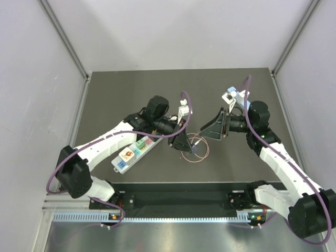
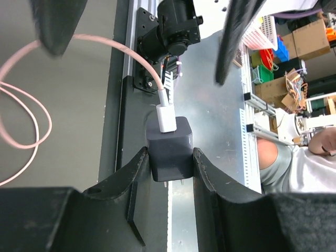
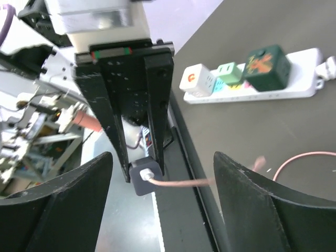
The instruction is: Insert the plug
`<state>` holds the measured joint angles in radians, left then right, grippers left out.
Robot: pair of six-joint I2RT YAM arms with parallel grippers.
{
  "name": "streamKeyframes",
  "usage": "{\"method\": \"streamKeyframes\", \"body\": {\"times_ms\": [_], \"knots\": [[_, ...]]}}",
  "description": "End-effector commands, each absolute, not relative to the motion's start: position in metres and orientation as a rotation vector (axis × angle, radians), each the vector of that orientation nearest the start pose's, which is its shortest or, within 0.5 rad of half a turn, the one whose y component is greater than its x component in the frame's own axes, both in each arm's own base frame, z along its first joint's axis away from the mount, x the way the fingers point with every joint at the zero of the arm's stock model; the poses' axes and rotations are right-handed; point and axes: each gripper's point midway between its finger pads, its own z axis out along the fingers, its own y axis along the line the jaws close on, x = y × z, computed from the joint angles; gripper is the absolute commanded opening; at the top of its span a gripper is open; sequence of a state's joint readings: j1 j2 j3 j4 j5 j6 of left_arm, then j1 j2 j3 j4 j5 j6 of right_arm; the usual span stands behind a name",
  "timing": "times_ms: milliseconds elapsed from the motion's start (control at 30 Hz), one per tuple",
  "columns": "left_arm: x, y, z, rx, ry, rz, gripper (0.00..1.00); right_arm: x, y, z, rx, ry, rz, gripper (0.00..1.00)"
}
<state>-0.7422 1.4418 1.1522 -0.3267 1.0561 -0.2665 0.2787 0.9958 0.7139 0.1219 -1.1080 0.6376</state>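
Note:
The plug [image 2: 169,148] is a dark cube with two prongs, and a white connector [image 2: 167,118] on its far face carries a pink cable [image 2: 31,113]. My left gripper [image 2: 169,157] is shut on the plug's sides and holds it above the table. In the top view the left gripper [image 1: 181,143] hangs right of the white power strip [image 1: 134,156]. My right gripper [image 3: 163,160] stands open, facing the plug [image 3: 142,179], with the cable running between its fingers untouched. The right gripper [image 1: 214,127] sits close to the right of the left one.
The power strip [image 3: 294,86] carries several coloured adapter cubes: white [image 3: 196,80], pale green [image 3: 229,72] and dark green [image 3: 268,63]. Loose cable loops [image 1: 200,149] lie on the dark table [image 1: 236,94]. A metal rail [image 1: 173,215] runs along the near edge.

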Motion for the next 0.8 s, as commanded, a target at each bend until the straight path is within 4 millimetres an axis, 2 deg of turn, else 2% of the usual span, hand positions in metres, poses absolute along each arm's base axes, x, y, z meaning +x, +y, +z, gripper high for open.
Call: {"method": "streamKeyframes", "body": {"times_ms": [0, 67, 133, 367, 567, 767], "knots": [[0.146, -0.339, 0.278, 1.187, 1.886, -1.728, 0.00, 0.199, 0.227, 0.302, -0.606, 1.777, 1.458, 0.76], [0.150, -0.336, 0.280, 1.167, 1.891, -1.742, 0.00, 0.198, 0.224, 0.313, -0.594, 1.762, 1.435, 0.75], [0.153, -0.333, 0.283, 1.159, 1.885, -1.752, 0.00, 0.196, 0.224, 0.315, -0.585, 1.778, 1.436, 0.72], [0.154, -0.332, 0.298, 1.183, 1.828, -1.783, 0.00, 0.175, 0.230, 0.301, -0.648, 1.803, 1.597, 0.67], [0.152, -0.332, 0.308, 1.195, 1.785, -1.820, 0.00, 0.169, 0.241, 0.300, -0.671, 1.781, 1.682, 0.66], [0.151, -0.332, 0.310, 1.203, 1.776, -1.837, 0.00, 0.164, 0.254, 0.300, -0.691, 1.775, 1.744, 0.65]]}}
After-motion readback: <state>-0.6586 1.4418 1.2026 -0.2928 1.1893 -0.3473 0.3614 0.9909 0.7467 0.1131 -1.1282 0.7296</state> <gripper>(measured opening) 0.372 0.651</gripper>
